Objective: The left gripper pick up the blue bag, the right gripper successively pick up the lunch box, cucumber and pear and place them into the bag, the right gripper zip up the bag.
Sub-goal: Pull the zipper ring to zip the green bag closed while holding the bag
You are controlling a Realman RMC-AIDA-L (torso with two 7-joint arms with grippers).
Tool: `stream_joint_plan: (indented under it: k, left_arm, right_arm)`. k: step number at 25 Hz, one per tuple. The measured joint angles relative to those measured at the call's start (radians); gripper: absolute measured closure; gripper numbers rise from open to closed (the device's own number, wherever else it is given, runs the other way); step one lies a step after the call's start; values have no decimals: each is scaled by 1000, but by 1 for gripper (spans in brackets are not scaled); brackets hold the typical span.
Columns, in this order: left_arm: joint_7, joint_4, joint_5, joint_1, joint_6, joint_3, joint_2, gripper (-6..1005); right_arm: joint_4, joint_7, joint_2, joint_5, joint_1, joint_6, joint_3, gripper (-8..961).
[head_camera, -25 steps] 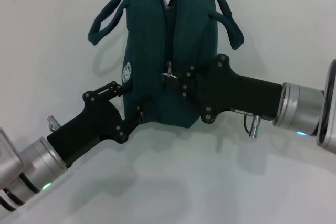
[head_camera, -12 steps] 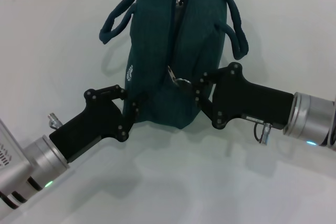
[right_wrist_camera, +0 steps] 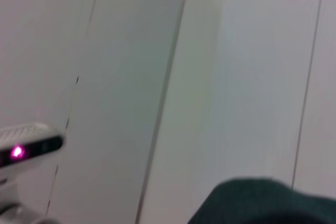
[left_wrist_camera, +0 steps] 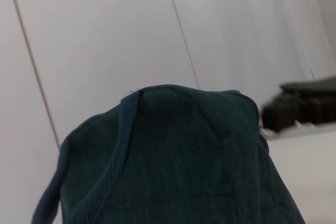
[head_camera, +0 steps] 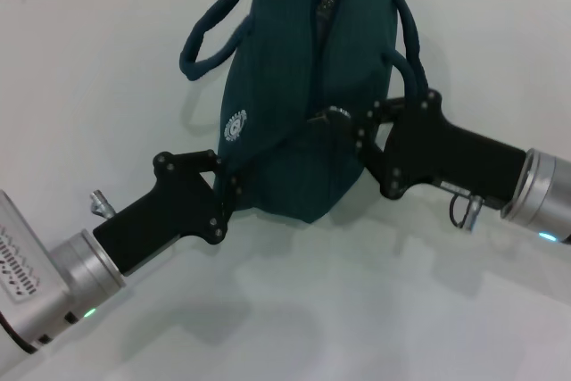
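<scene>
Your left gripper (head_camera: 228, 186), reaching in from the lower left of the frame, clamps the lower left edge of the blue bag (head_camera: 290, 122). Your right gripper (head_camera: 343, 127), entering from the right, closes on the zipper pull at the bag's centre seam. The bag stands on the white table (head_camera: 98, 78), tilted, handles (head_camera: 210, 37) drooping outward; its contents are hidden.

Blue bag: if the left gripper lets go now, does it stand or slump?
Probably slumps: the blue bag is soft fabric, creased where the left gripper pinches its lower corner. Likely sways, as the right gripper tugs the zipper end. The handles droop loosely, so floppy overall.
</scene>
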Motion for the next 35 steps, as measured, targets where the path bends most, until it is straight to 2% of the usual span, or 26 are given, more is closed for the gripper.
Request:
stream_joint_plan:
  k: [10, 16, 23, 28, 35]
  left_arm:
    - [15, 0, 17, -15, -29, 50, 0, 937]
    - [16, -1, 31, -18, -65, 50, 3, 939]
    - [13, 11, 76, -20, -63, 49, 17, 940]
    - [7, 19, 69, -16, -59, 41, 18, 940]
    - [-124, 22, -28, -16, -8, 39, 16, 939]
  right_arm:
    - [-9, -50, 1, 96, 50, -10, 8, 943]
    - [-24, -135, 1, 168, 51, -10, 13, 943]
    - [-18, -236, 1, 251, 40, -20, 3, 943]
    - [-23, -307, 1, 268, 19, -55, -67, 943]
    - [-49, -482, 1, 450, 5, -19, -214, 943]
